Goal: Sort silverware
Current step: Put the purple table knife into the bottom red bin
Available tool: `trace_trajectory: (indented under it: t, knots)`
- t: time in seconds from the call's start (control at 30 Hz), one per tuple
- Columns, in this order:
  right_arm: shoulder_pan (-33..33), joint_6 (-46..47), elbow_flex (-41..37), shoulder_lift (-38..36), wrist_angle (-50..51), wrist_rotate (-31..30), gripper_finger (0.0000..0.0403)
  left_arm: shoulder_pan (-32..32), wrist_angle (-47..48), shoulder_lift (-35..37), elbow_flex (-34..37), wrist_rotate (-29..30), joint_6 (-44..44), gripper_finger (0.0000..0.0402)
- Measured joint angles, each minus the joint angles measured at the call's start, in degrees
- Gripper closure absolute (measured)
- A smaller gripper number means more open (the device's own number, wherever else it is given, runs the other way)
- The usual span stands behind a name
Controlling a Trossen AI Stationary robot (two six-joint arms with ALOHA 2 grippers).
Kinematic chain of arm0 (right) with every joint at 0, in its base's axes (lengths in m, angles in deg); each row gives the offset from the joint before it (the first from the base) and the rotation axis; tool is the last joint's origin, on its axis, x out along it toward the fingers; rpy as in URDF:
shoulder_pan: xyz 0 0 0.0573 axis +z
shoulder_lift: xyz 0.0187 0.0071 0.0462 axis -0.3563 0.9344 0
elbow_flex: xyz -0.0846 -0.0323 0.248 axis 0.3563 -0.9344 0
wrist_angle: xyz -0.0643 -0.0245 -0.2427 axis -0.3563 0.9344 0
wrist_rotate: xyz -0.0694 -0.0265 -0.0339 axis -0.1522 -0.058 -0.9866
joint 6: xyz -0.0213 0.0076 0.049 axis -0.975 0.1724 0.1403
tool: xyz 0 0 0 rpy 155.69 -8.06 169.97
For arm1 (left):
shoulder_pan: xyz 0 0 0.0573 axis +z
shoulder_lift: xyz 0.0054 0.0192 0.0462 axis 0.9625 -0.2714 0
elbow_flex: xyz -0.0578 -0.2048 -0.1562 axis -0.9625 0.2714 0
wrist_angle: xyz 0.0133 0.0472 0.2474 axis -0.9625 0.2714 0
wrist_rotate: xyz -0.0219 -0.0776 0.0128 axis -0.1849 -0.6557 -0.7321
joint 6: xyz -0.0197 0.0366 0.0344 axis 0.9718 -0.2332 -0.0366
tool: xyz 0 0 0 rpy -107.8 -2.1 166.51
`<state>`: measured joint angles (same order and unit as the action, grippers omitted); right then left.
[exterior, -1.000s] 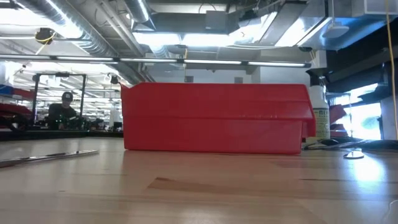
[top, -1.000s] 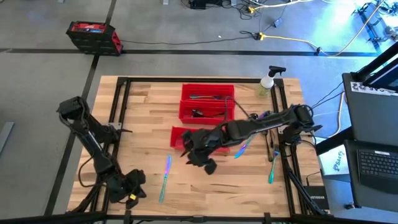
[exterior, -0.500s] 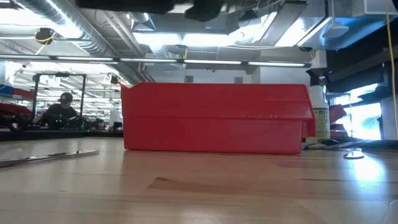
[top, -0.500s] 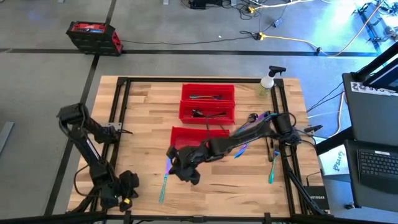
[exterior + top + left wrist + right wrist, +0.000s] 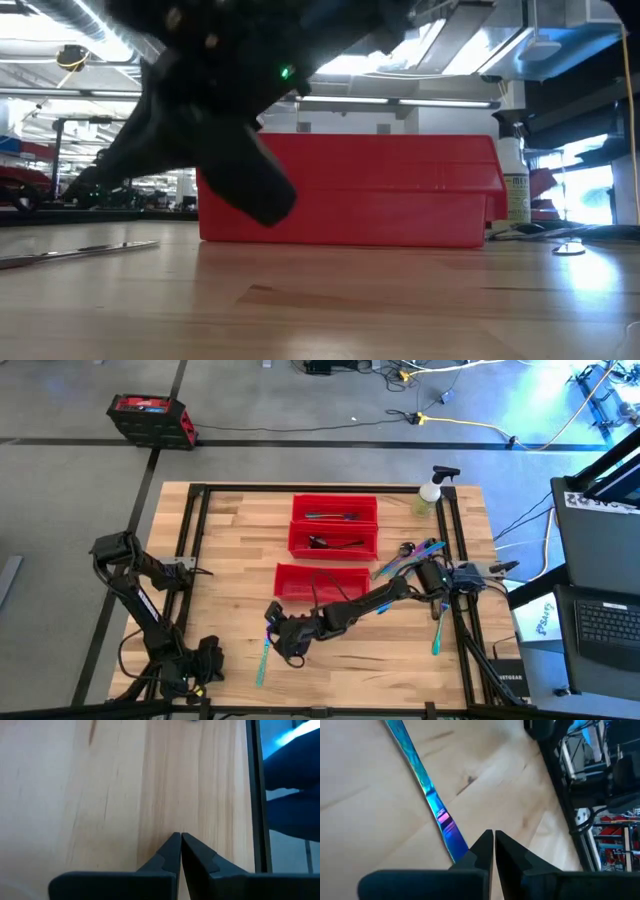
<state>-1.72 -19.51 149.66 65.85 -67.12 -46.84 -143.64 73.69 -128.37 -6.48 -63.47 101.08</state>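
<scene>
An iridescent blue-teal knife [image 5: 264,647] lies flat on the wooden table, left of centre near the front, and shows in the right wrist view [image 5: 422,787]. My right gripper [image 5: 285,638] is shut and hangs just beside the knife's middle. In the low view its tip [image 5: 262,205] stands clear of the table top. More silverware lies at the right edge [image 5: 410,553] and farther forward [image 5: 438,632]. Some pieces lie in the two far red bins [image 5: 334,510]. My left gripper [image 5: 180,837] is shut over bare wood at the near left corner [image 5: 205,665].
Three red bins stand in a row from the table's far side toward the centre; the nearest one [image 5: 320,580] is just behind my right gripper. A clear spray bottle [image 5: 431,491] stands at the far right. Black frame rails [image 5: 190,550] run along the table's sides.
My right gripper has come down from over the nearest red bin toward the table's near left, to the knife, rolling as it went, and its fingers have closed. My left gripper has sunk a little toward the near left corner. The knife has not moved.
</scene>
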Motion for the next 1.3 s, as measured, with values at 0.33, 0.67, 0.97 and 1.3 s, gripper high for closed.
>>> trace_trajectory:
  t: [0.33, 0.67, 0.97, 1.3]
  knots:
    - [-0.92, 5.8, 9.84, 7.38, 6.82, 6.09, 0.0403, 0.25, 0.22, -0.11, 0.02, 2.66, 3.9, 0.0401]
    - [-1.73, 24.88, 13.91, 7.59, 21.1, 15.55, 0.0403, 0.52, 0.46, -0.15, 0.08, 4.19, 4.95, 0.0402]
    - [-0.93, 34.81, 14.01, 7.35, 26.11, 25.4, 0.0403, 0.55, 0.63, -0.15, 0.09, 4.41, 4.35, 0.0401]
    - [-1.19, 37.37, 13.72, 6.98, 26.05, 30.77, 0.0403, 0.55, 0.66, -0.15, 0.09, 4.39, 3.19, 0.0401]
